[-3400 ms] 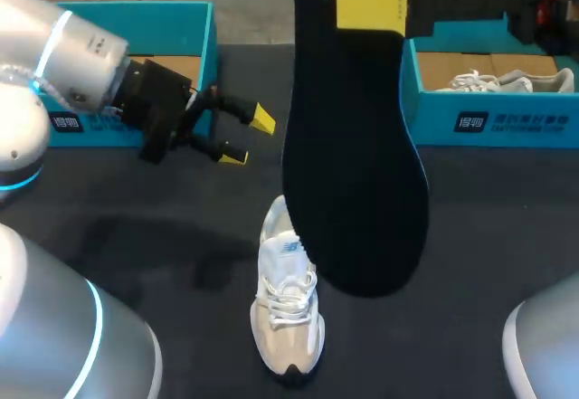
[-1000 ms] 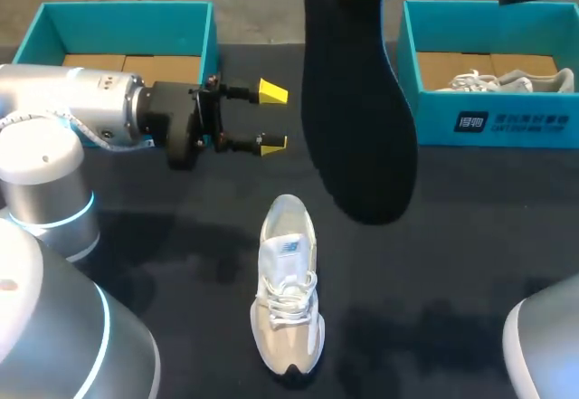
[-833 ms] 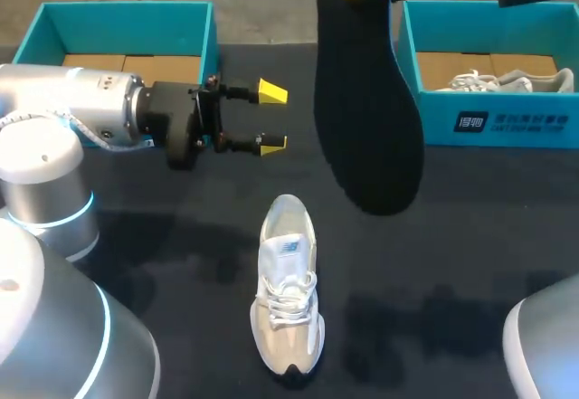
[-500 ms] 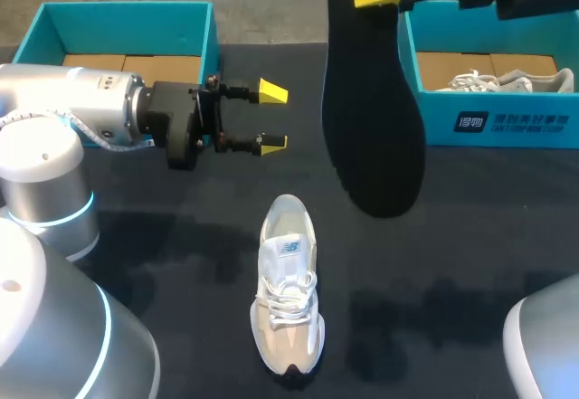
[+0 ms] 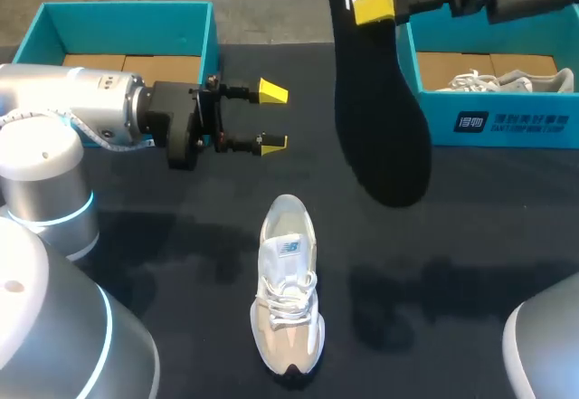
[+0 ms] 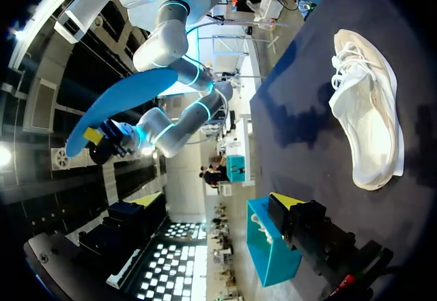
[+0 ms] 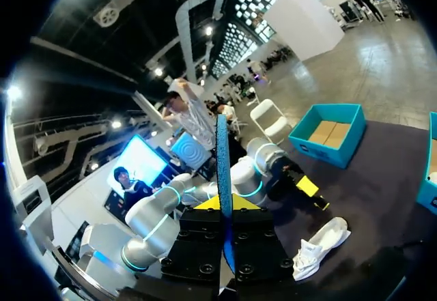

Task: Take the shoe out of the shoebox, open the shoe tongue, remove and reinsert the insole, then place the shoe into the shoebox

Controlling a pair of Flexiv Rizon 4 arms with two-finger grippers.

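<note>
Rightward and away from the camera swings the insole (image 5: 380, 118). A few seconds back it hung over the shoe's top end, and now it dangles clear of it, nearer the right box (image 5: 507, 123). The left arm has swung level in that time and has sat still for the last second. The right claw (image 5: 371, 5) is clamped on the insole's heel end, holding it high above the table (image 5: 470, 236) with the toe end pointing down. In the right wrist view it runs edge-on (image 7: 222, 178) straight up between the fingers. The left claw (image 5: 271, 117) stands wide with nothing between its tips, parked beside the left box (image 5: 127, 14) and well apart from the shoe (image 5: 288, 290). That shoe rests upright on its sole mid-table, out in the open; the left wrist view catches it (image 6: 369, 110) lying off to one side of that claw. As for the score: shoe out of the box, done; insole pulled, done (whether the tongue is properly folded back I cannot tell from up here, as the laces look bunched). What remains, by my reckoning, is sliding the insole back in and boxing the shoe. A second shoe (image 5: 507, 80) sits in the right box.
</note>
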